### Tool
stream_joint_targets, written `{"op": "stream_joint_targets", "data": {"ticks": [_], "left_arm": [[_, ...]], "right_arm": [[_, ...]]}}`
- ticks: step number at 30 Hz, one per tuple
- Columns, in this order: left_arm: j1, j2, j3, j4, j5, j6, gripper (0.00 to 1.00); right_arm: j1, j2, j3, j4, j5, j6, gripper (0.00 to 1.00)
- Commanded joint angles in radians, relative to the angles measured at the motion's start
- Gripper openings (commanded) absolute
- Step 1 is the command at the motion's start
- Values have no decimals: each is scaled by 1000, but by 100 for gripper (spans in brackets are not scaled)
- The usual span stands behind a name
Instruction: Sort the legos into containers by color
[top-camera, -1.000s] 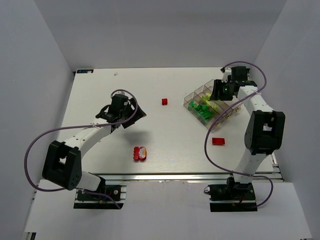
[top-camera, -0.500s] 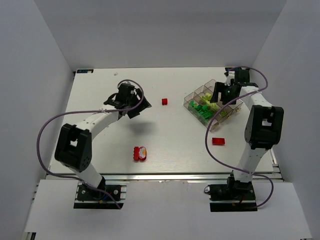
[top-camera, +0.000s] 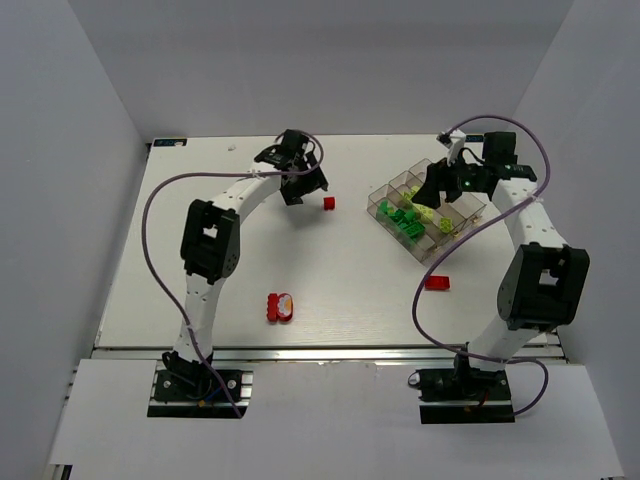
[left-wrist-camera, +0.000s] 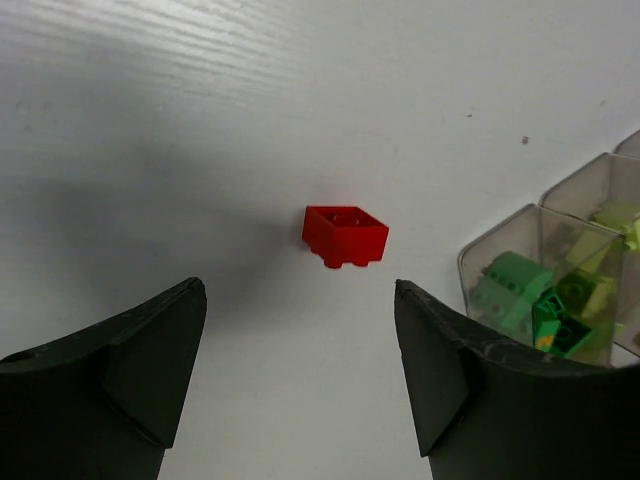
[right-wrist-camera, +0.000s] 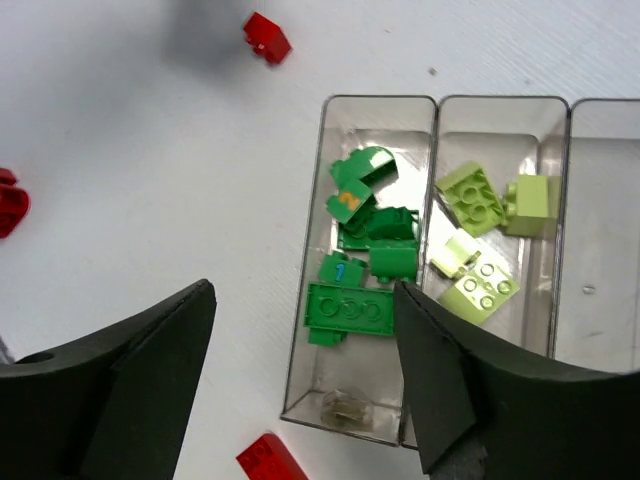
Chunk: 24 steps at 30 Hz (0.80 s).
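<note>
A small red lego (top-camera: 329, 203) lies on the white table at the back middle, seen close in the left wrist view (left-wrist-camera: 345, 236). My left gripper (top-camera: 305, 186) hovers just left of it, open (left-wrist-camera: 300, 292), with the brick ahead of the fingertips and nothing between them. The clear tray (top-camera: 378, 205) stands at the right. One compartment holds dark green legos (right-wrist-camera: 365, 240), the one beside it pale yellow-green legos (right-wrist-camera: 478, 245). Over the tray my right gripper (top-camera: 436, 190) hangs open and empty (right-wrist-camera: 305, 292).
Another red lego (top-camera: 437, 282) lies just off the tray's near end (right-wrist-camera: 272, 458). A small red cluster (top-camera: 281, 307) sits near the front middle of the table. The tray's third compartment (right-wrist-camera: 600, 250) shows no bricks. White walls enclose the table.
My left arm has swung from the table's left to the back middle, up to the red lego. The right gripper's jaws have spread wider above the tray.
</note>
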Motion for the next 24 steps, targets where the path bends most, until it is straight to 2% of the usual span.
{"op": "stream_joint_targets", "data": {"ticks": [1,4,7,18,24], "left_arm": [[-46,44,144,-136,-78,117,85],[-73,84,186,-133,-107,144,84],[-92,119,204,-131,-139,156,83],[-141,211,295,-85,-277,190,78],[-144,236,302,-61,-302,196,65]], "right_arm": [[-2,-40,-45,17,-102,-64,75],[-2,-68,-75,41,-112,-39,62],[-2,-84,-92,64,-121,-14,57],[-2,-98,-118,101,-144,42,58],[-2,-107,-138,121,-148,68,58]]}}
